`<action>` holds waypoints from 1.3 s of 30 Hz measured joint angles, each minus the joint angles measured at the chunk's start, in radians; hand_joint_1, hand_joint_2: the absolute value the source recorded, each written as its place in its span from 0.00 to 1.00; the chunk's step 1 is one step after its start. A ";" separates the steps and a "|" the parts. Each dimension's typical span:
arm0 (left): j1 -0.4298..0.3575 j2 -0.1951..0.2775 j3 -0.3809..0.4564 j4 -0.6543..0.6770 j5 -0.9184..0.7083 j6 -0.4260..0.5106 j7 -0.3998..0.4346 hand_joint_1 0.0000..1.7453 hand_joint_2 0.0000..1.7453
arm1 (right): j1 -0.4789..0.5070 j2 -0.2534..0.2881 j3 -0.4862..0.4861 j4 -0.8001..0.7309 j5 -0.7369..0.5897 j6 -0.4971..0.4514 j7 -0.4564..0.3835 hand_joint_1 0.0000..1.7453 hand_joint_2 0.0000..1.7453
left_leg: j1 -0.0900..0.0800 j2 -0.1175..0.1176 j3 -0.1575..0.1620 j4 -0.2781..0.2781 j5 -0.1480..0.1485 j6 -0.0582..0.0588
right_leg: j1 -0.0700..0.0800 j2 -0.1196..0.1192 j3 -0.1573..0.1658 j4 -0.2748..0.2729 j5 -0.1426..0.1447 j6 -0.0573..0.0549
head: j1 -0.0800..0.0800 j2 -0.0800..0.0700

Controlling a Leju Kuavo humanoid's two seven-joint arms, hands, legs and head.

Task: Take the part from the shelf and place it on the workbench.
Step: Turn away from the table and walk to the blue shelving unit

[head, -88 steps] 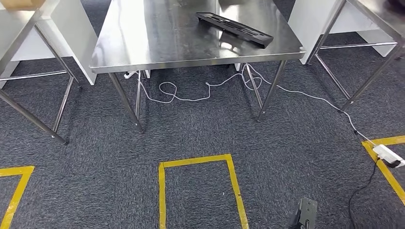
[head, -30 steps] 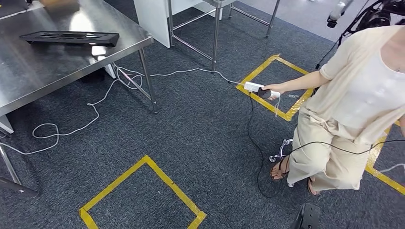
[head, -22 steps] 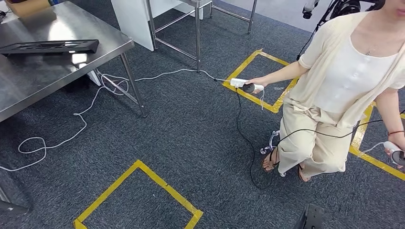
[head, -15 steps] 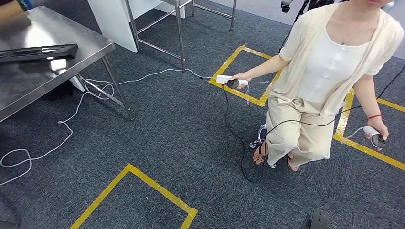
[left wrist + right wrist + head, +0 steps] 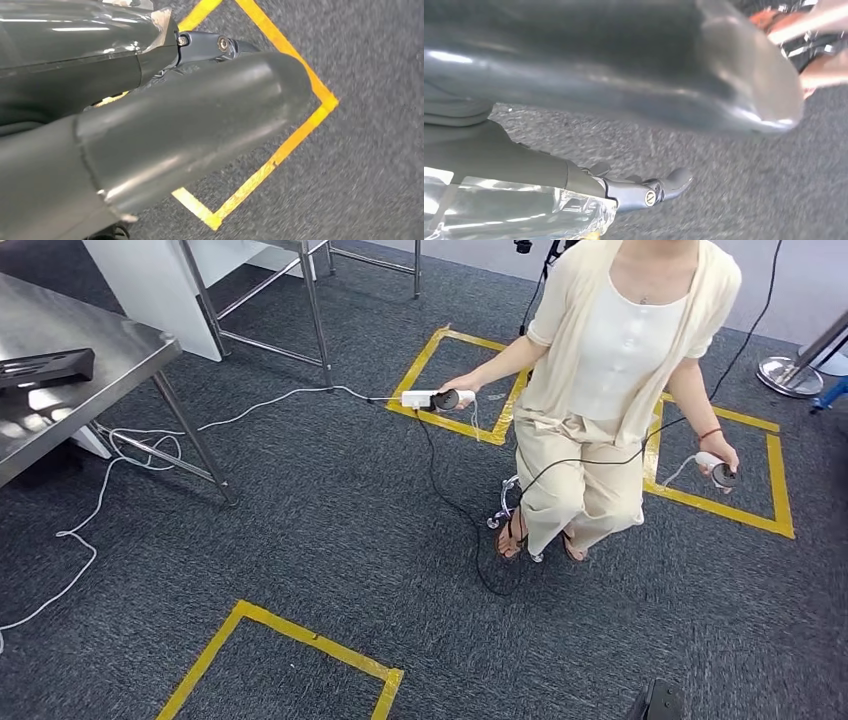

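The black part point(image 5: 45, 367) sits on the steel table point(image 5: 60, 425) at the frame's far left. Both hands hang low, left hand point(image 5: 165, 135) and right hand point(image 5: 624, 190); can't tell their fingers. If it's turning now, I'd mind the person point(image 5: 610, 390) and floor cable point(image 5: 450, 505).

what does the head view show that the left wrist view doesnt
Head view alone: a person holding a controller in each hand, a steel table with a black tray on it, and white cable trailing across the floor. Left wrist view alone: the left robot hand up close, a thick grey thumb across the frame, holding nothing. Both share the dark grey carpet and yellow floor tape.
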 joint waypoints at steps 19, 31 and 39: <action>-0.014 -0.001 -0.002 0.008 -0.004 0.007 0.001 0.00 0.00 | -0.006 -0.002 -0.013 0.001 -0.003 0.017 -0.014 0.00 0.00 | 0.021 -0.075 -0.024 0.108 -0.043 -0.064 | 0.009 0.066 0.169 -0.275 0.097 -0.052 | -0.008 0.000; -0.019 0.002 -0.001 0.011 0.000 0.008 -0.002 0.00 0.00 | -0.015 0.000 -0.015 0.001 -0.006 0.018 -0.016 0.00 0.00 | 0.006 0.004 0.008 -0.004 0.001 -0.009 | 0.012 0.002 -0.009 0.020 -0.002 -0.003 | -0.003 0.000; -0.025 0.004 -0.003 0.011 0.001 0.009 -0.003 0.00 0.00 | -0.021 -0.001 -0.017 0.000 -0.007 0.018 -0.015 0.00 0.00 | -0.003 0.091 0.023 -0.004 -0.015 -0.046 | 0.015 -0.062 0.146 -0.262 0.096 -0.019 | -0.003 0.000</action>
